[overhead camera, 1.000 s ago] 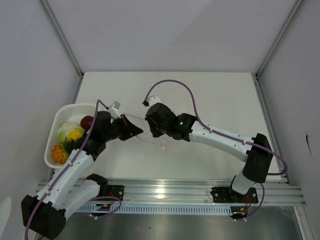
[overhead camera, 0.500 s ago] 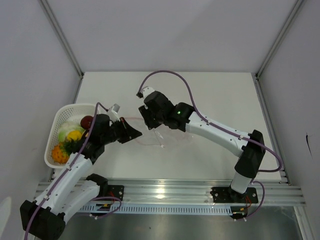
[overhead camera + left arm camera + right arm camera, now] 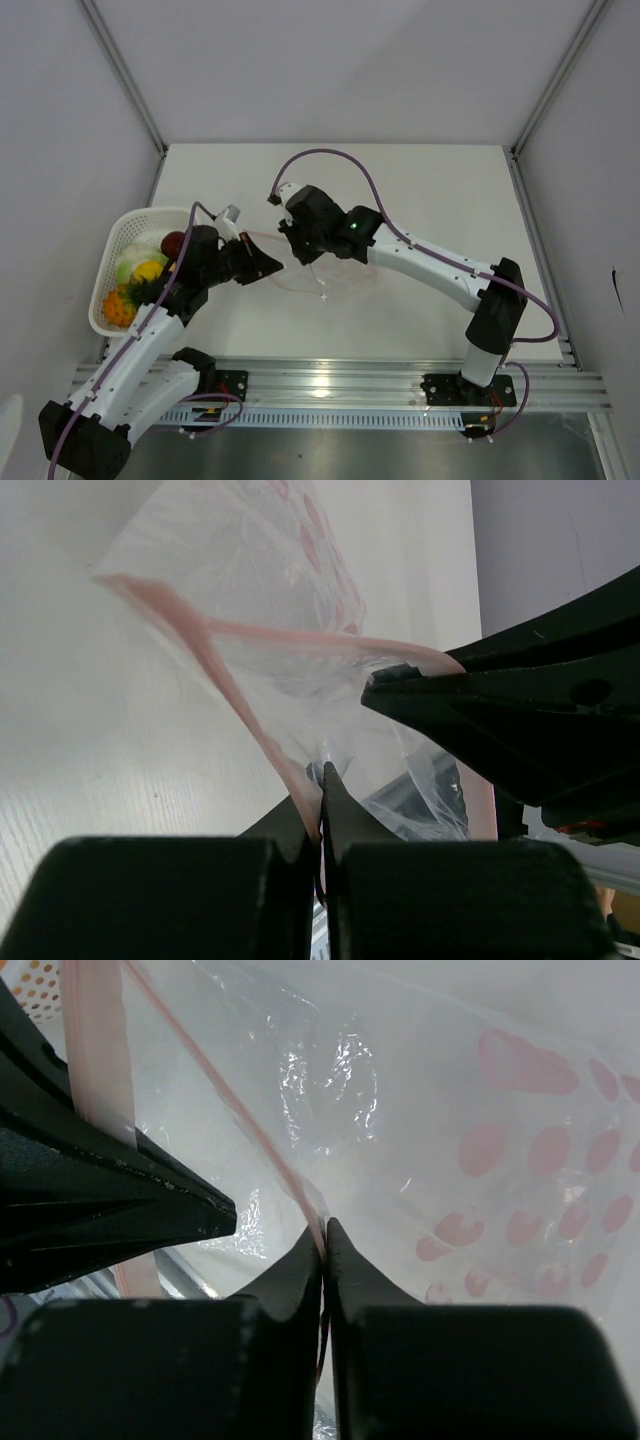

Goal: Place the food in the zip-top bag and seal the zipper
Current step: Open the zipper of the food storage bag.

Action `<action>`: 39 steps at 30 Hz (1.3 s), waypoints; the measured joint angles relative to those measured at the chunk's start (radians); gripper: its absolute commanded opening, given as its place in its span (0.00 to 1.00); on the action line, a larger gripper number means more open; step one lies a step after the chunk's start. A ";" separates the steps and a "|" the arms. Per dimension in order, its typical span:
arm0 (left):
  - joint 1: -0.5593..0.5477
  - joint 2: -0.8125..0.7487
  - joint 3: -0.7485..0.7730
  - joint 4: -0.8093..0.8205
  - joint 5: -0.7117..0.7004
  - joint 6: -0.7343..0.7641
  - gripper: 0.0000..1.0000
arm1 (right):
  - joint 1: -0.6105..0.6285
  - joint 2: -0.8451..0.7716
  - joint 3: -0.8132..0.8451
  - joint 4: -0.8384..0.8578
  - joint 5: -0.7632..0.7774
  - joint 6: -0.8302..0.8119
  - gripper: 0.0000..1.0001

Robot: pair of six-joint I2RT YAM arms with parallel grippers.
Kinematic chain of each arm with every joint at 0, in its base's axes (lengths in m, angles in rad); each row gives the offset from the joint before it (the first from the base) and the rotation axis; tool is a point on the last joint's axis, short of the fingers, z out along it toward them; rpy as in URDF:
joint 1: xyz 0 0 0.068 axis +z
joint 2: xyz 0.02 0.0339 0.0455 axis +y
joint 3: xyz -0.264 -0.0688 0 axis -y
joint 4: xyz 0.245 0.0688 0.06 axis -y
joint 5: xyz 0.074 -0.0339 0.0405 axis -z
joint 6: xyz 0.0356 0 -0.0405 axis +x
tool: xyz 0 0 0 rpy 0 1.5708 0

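Right gripper [image 3: 323, 1235] has swung left and slightly farther out over the last second, tugging the bag [image 3: 340, 280] with it. I see its fingers pinched tight on one lip of the zipper [image 3: 97, 1040]; my left gripper [image 3: 321, 780] is clamped on the other lip, so the mouth gapes. Bag lies on the table [image 3: 430, 200] between the arms. Food [image 3: 148, 270] sits in the basket [image 3: 118, 232] at left.

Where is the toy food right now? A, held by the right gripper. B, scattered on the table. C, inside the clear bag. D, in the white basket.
D: the toy fruits and vegetables lie together in the white basket beside the left arm, and no food shows inside the clear bag.
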 measured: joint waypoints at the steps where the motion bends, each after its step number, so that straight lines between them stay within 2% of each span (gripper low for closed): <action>1: 0.000 0.000 0.001 -0.001 0.000 0.001 0.01 | 0.000 0.000 -0.002 0.000 0.001 -0.002 0.00; 5: 0.000 0.000 0.003 -0.021 -0.010 0.008 0.00 | 0.000 0.000 -0.007 -0.005 0.072 0.002 0.00; 15: 0.007 -0.073 0.004 -0.116 -0.087 0.028 0.01 | 0.039 -0.004 0.018 -0.015 0.454 -0.039 0.00; 21: 0.050 -0.114 0.001 -0.156 -0.104 0.037 0.01 | 0.087 -0.004 0.053 -0.032 0.654 -0.074 0.00; 28: 0.070 -0.123 -0.009 -0.153 -0.097 0.054 0.01 | 0.095 -0.006 0.070 -0.061 0.766 -0.108 0.00; 34: 0.072 -0.122 -0.014 -0.143 -0.074 0.064 0.01 | 0.109 -0.015 0.101 -0.070 0.756 -0.115 0.00; 36: 0.075 -0.121 -0.018 -0.141 -0.058 0.076 0.16 | 0.109 -0.018 0.103 -0.070 0.725 -0.109 0.00; 39: 0.080 -0.119 -0.025 -0.141 -0.016 0.090 0.32 | 0.108 -0.018 0.102 -0.070 0.670 -0.085 0.00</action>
